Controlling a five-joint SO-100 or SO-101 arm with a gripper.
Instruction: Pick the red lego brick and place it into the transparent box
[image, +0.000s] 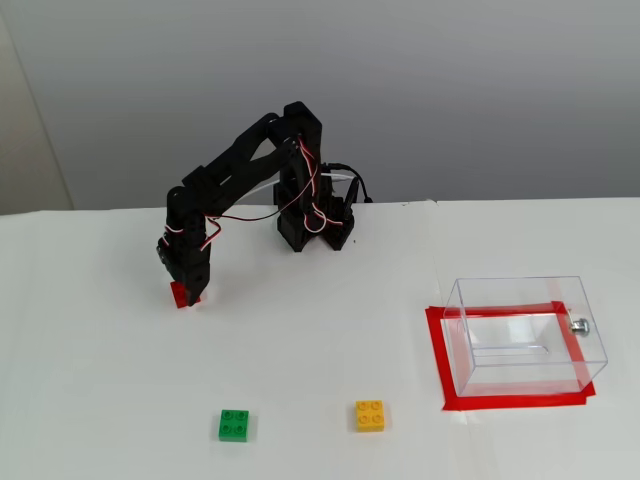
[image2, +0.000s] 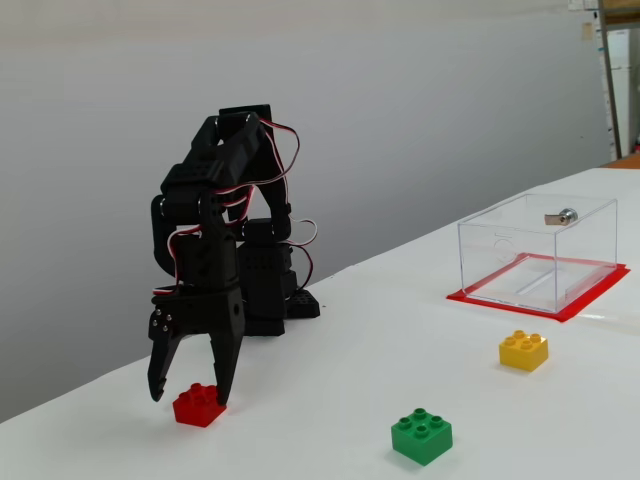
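Although the gripper (image2: 188, 398) is down at the red lego brick (image2: 199, 405), no grasp is confirmed: in the side-on fixed view the fingers (image2: 223, 385) stand spread wide, one tip at the brick's right edge and the other off to its left, with nothing held. The brick sits on the white tabletop (image: 330, 330) toward the left in the front fixed view, partly hidden there by the gripper (image: 190, 294), and well apart from the transparent box (image: 523, 335), which stands empty on a red tape rectangle (image: 438, 360) at the right. A green brick (image: 234, 424) and a yellow brick (image: 370, 415) lie nearer the camera, untouched. Judged from its look, the red brick is light, rigid, smooth-sided plastic; it should tolerate a firm squeeze but could slide or twist if pinched off-centre. The sound hold is across two opposite flat side walls, below the studs. No brand, label or legible writing is visible on any item.
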